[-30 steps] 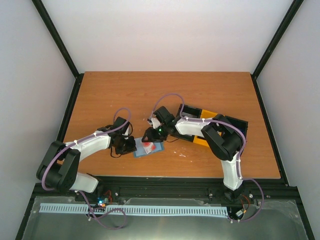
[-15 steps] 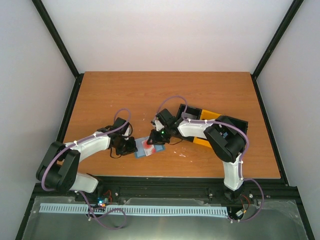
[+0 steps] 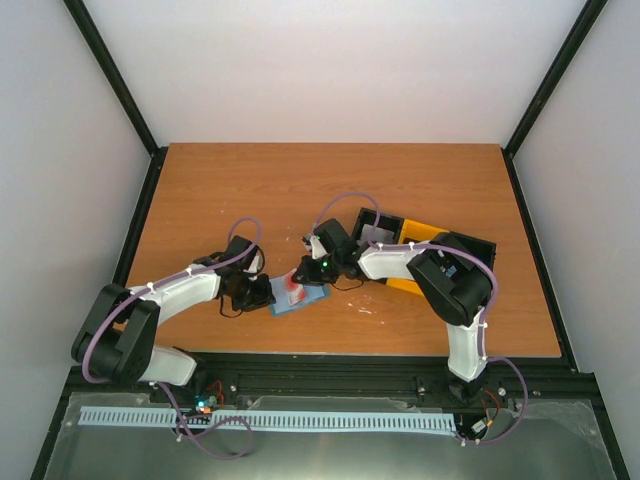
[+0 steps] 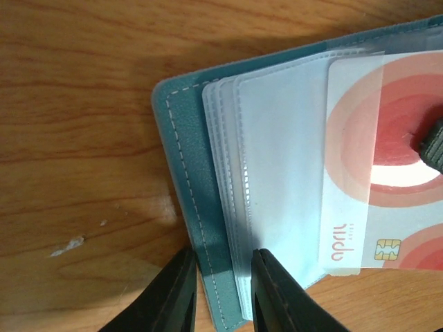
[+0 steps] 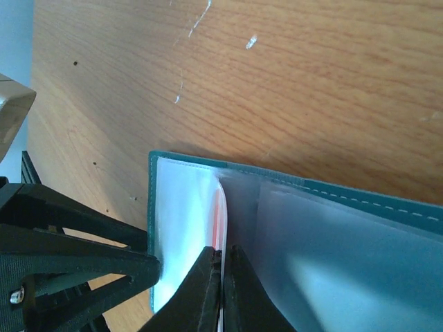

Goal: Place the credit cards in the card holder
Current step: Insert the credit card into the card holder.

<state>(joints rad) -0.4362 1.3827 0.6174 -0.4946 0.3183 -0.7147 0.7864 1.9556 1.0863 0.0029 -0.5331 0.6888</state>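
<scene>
At the near middle of the table (image 3: 250, 190), the teal card holder (image 3: 297, 297) lies open. The left gripper (image 4: 221, 259) straddles its edge, narrowly parted, one finger at the clear sleeves (image 4: 277, 173). The right gripper (image 5: 223, 252) is clamped tight on a red-and-white credit card (image 4: 353, 173) (edge-on in its own view, cut off in the left wrist's). Whether it sits inside a sleeve is hard to tell.

I'm looking down on an orange-brown wooden tabletop (image 3: 250, 190), boxed in by black metal frame posts (image 3: 110, 70) and plain white walls (image 3: 340, 60). A black-and-yellow plastic compartment tray (image 3: 484, 245) sits on the table's right half. Small white scuff marks (image 3: 366, 309) fleck the wood near the front edge; I can't tell what they are.
</scene>
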